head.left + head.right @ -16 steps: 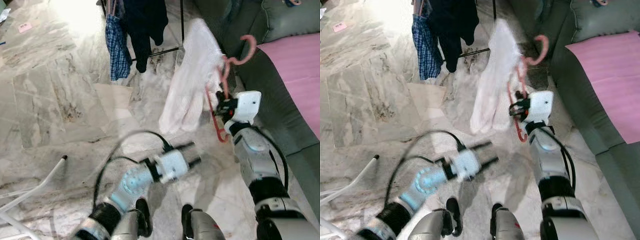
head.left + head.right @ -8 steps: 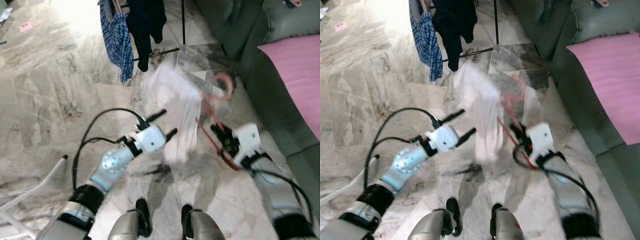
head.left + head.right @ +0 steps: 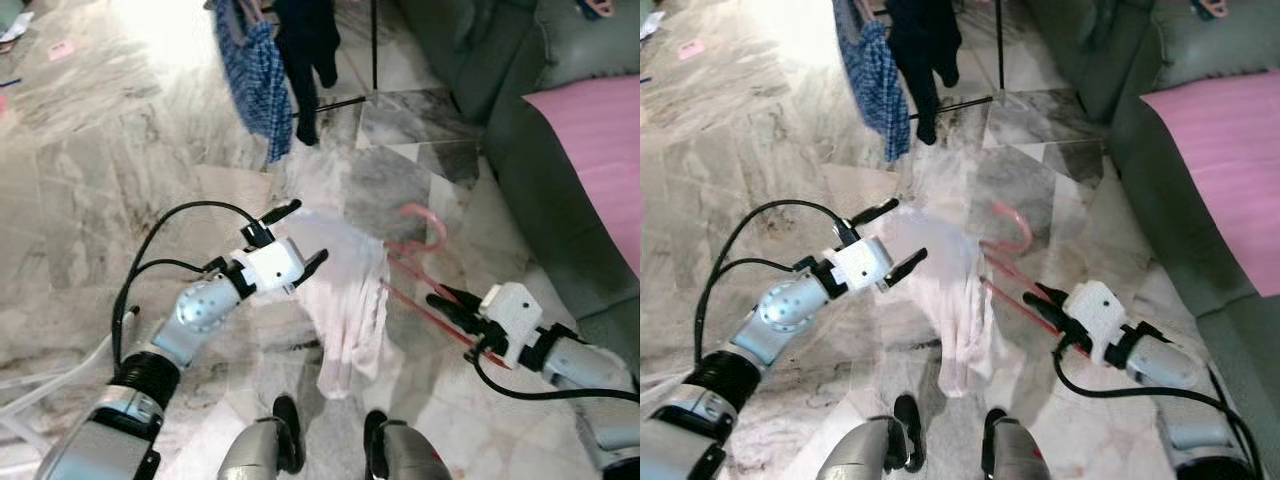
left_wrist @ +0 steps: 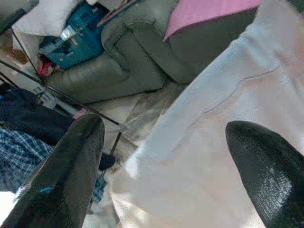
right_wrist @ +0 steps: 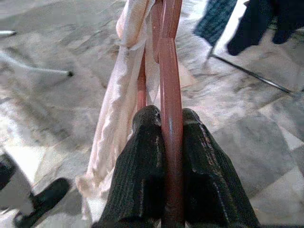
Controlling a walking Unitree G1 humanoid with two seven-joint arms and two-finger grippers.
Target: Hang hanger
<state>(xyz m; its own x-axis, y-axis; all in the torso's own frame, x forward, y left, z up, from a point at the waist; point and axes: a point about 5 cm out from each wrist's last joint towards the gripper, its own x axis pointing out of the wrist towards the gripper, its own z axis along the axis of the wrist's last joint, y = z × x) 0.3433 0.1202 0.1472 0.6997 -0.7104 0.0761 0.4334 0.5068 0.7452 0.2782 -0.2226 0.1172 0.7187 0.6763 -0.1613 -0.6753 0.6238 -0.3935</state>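
Right gripper (image 3: 1045, 300), lower right of frame, clamped on red hanger (image 3: 1012, 262); white garment (image 3: 958, 310) drapes at centre. Left gripper (image 3: 888, 242) spread wide beside cloth, should steady it. Clothes rack (image 3: 995, 45), top centre: lift hook up there.

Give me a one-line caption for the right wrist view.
Right gripper clamps the red hanger, a pale garment draped from it above the marble floor.

Marble floor (image 3: 90, 180) is seen throughout. Blue plaid garment (image 3: 252, 80) and dark garment (image 3: 305, 45) are hung on a black rack (image 3: 373, 45). Grey sofa (image 3: 510, 110) is covered by pink sheet (image 3: 595, 150).
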